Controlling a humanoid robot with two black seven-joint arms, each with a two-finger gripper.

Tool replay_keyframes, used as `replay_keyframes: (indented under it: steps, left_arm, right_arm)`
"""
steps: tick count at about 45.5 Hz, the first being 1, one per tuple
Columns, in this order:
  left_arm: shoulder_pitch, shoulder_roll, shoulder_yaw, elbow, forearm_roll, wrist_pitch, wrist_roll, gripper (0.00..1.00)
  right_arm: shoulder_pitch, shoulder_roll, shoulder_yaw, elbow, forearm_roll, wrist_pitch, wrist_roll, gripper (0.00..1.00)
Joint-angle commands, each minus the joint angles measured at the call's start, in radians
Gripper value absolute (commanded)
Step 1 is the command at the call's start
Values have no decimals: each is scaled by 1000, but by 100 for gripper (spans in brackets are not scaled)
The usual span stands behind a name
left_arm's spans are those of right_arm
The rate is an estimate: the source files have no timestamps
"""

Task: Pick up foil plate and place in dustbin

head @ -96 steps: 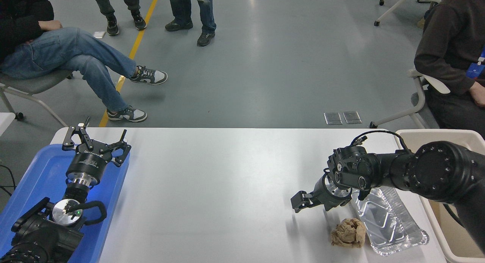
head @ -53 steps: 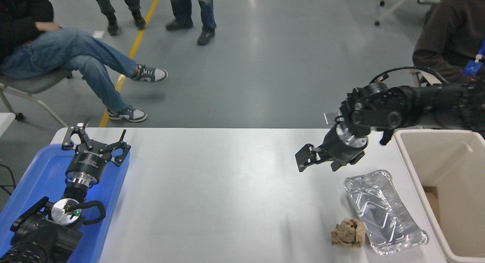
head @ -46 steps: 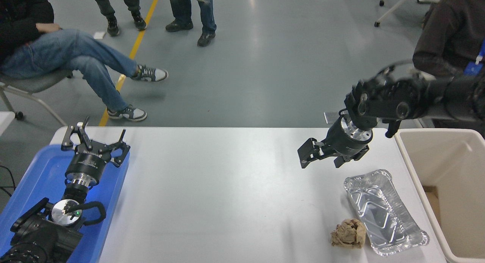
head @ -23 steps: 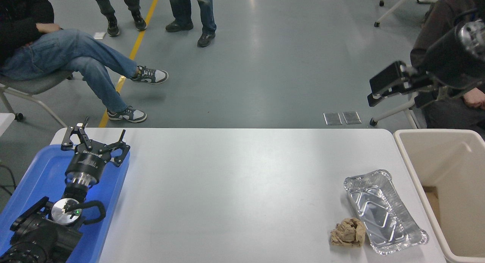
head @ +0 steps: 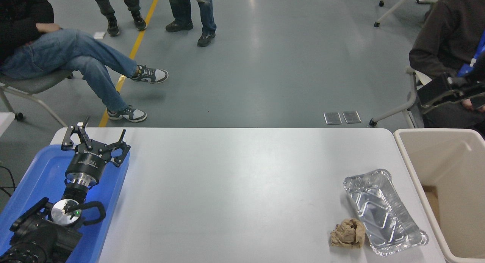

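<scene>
**Foil plate lies near the table's right edge, beside the bin**

Closest to the camera, the left gripper (head: pixel 94 141) sits parked at the lower left over the blue tray (head: pixel 34 179). Its fingers are spread wide and hold nothing.

At the lower right, the foil plate (head: pixel 384 212) lies flat on the white table (head: pixel 227 187). It is shiny, and its long side slants toward the near right corner. Its near end comes close to the table's front edge. A crumpled brown paper ball (head: pixel 348 234) sits right against the plate's left side, touching its rim.

Just to the right of the plate stands the dustbin (head: pixel 447 168), big and cream, past the table's right edge. Its top is open.

The middle of the table is wide and bare, from the blue tray across to the plate.

Farther back, the right gripper (head: pixel 441 91) is high up at the right edge, in the air over the right part of the table. You cannot tell whether it is open or closed.

Behind it all, people sit and stand on the grey floor (head: pixel 265 66).
</scene>
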Motion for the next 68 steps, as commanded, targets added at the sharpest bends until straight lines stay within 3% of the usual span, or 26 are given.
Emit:
replay_keyframes:
  steps: [1,16,26,51,55,59,62,63,66,67,68]
  left_arm:
    - [0,0,2,0,0,0,0,99]
    - [0,1,5,0,0,0,0,99]
    - [-1,1,6,0,0,0,0,99]
    - [-1,1,8,-2,2,0,0,99]
    - [-3,1,8,-2,2,0,0,99]
    - [-1,1,8,0,2,0,0,99]
    - [-3,1,8,-2,2,0,0,99]
    - [-3,1,8,-2,2,0,0,99]
    - [-3,1,9,-2,2,0,0,99]
    - [-3,1,9,-2,2,0,0,99]
    - [-1,1,8,-2,2,0,0,99]
  right_arm:
    - [-339,-38,38,-92,-53,-244,5,100]
    - [-848,-45,399,-320,-70,-273,7,100]
    - [-1057,-39,500,-431,-116,-344,10,100]
    - [-1240,28,583,-560,-159,-407,10,100]
    - [-1266,36,592,-574,-163,-423,10,96]
    - [-1278,36,592,-577,-173,-443,11,79]
    - [-1280,36,592,-578,-173,-456,13,41]
    - [-1280,38,592,-580,-174,-459,13,32]
    - [-1280,42,592,-587,-179,-463,13,20]
    - [-1278,42,592,-590,-180,-463,13,4]
    - [-1275,42,592,-590,-179,-463,13,0]
